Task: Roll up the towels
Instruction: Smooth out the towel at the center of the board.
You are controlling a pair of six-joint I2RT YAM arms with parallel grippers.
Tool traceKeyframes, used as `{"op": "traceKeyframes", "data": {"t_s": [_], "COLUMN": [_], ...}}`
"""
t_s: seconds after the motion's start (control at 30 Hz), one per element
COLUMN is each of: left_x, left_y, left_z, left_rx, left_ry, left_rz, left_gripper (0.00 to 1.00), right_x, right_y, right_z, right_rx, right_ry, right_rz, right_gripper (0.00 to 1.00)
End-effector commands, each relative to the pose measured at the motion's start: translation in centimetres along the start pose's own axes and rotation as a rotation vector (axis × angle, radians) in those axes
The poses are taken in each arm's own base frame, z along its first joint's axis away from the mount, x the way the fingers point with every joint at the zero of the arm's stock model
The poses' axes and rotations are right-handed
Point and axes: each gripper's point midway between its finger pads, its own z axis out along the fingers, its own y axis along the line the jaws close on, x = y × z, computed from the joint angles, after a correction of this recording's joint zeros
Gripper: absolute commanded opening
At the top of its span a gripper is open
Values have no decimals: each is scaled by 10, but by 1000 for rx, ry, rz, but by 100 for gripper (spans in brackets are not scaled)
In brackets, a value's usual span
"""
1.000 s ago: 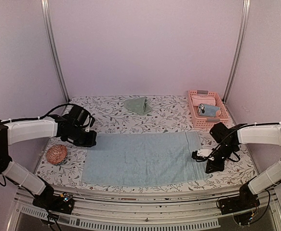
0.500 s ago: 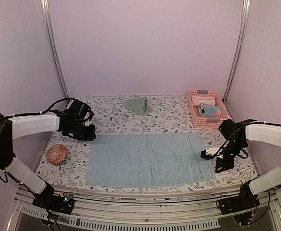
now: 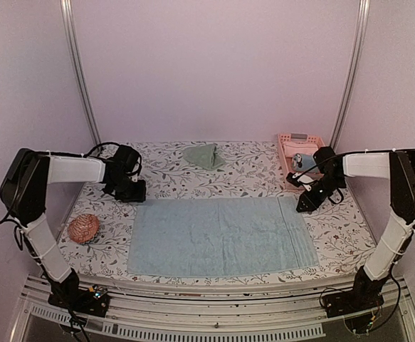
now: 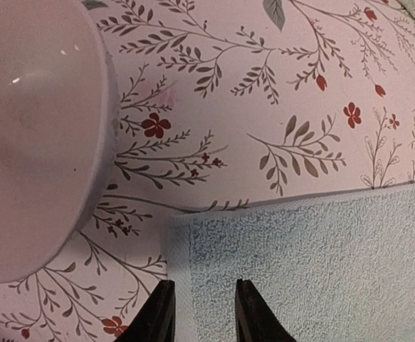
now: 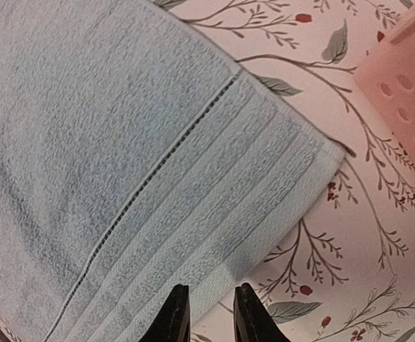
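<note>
Having swung to the towel's far corners, the left gripper (image 4: 198, 317) and right gripper (image 5: 206, 317) hover with jaws slightly apart, empty. Under them the blue towel (image 3: 221, 235), nubby terry with a ribbed hem, now lies flat on the flowered table (image 3: 164, 171), ready for rolling, I'd say. The green towel (image 3: 203, 155) waits crumpled at the back.

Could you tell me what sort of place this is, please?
Probably a robotics lab test cell: aluminium frame posts, plain enclosing walls, and two robot arms at a floral-covered table.
</note>
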Motion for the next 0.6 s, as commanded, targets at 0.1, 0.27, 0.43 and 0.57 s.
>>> {"op": "traceKeyframes", "data": {"t_s": [0.1, 0.27, 0.43, 0.57], "left_x": [-22, -19, -15, -14], "left_y": [19, 20, 23, 23], "left_z": [19, 25, 28, 30], "left_rx": [-60, -63, -70, -73], "left_ry": [-19, -9, 5, 10], "left_rz": [-23, -15, -1, 0], "left_gripper": [31, 30, 29, 26], "right_x": [-33, -43, -48, -50], "right_y": [-44, -63, -72, -76], "right_z": [11, 18, 25, 33], "right_rx": [92, 133, 136, 136], "right_ry": [-45, -42, -50, -52], "right_rz": [134, 177, 204, 211], "right_gripper": [24, 29, 30, 30]}}
